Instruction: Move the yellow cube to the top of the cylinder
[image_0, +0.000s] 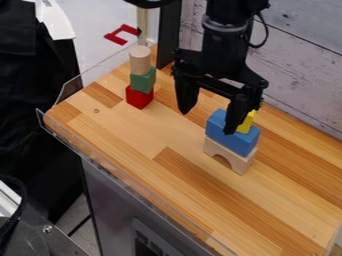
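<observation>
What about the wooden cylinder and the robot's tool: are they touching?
Apart. The camera view shows a clear gap, with tabletop visible between the cylinder and the tool.

Smooth wooden tabletop, glossy clear plastic rim, matt wooden cylinder, matt cloth.

four blocks, one arch, one cylinder
</observation>
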